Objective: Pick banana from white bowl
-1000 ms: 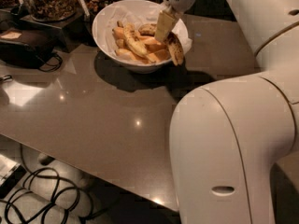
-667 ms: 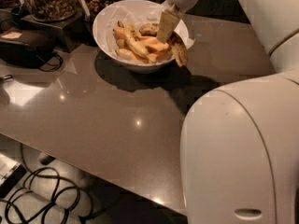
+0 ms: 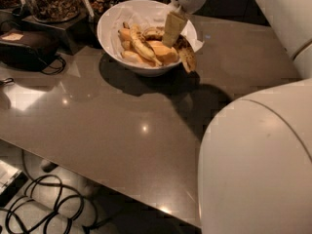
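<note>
- My claw, a pale beige part under a white round wrist, hangs over the far right part of the large, round, glossy white bowl.
- I cannot tell if the claw is open or closed, and I cannot tell if it touches any fruit.
- The curved yellow banana with many dark brown spots lies at the right edge of the bowl, just right of the claw, and its lower end hangs over the rim.
- Crumpled white paper sticks out over the rim beside this banana.
- A paler yellow banana and several orange chunks lie in the middle of the bowl, left of the spotted one.
- The bowl stands on the far part of the smooth grey-brown worktop.
- A flat black device with a cable is at the far left of the worktop.
- The big white rounded body of my arm fills the near right side.
</note>
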Tool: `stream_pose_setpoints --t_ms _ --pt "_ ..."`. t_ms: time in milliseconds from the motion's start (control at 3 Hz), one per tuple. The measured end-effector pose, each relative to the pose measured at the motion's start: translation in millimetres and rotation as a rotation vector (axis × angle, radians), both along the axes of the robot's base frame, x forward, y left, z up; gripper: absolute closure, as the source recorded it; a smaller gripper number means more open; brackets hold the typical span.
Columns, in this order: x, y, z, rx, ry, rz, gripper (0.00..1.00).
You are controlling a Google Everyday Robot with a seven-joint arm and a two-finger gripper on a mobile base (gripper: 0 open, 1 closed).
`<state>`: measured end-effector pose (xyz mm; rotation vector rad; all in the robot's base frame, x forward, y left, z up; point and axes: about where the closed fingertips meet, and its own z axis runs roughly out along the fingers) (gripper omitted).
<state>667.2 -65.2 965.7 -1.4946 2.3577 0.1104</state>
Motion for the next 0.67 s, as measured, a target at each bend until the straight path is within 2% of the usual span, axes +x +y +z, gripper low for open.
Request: stream_pose_setpoints --t_ms 333,667 --pt "0 0 0 0.000 0.000 0.000 1.00" --pt "-19 -2 5 0.000 0.006 0.012 1.00"
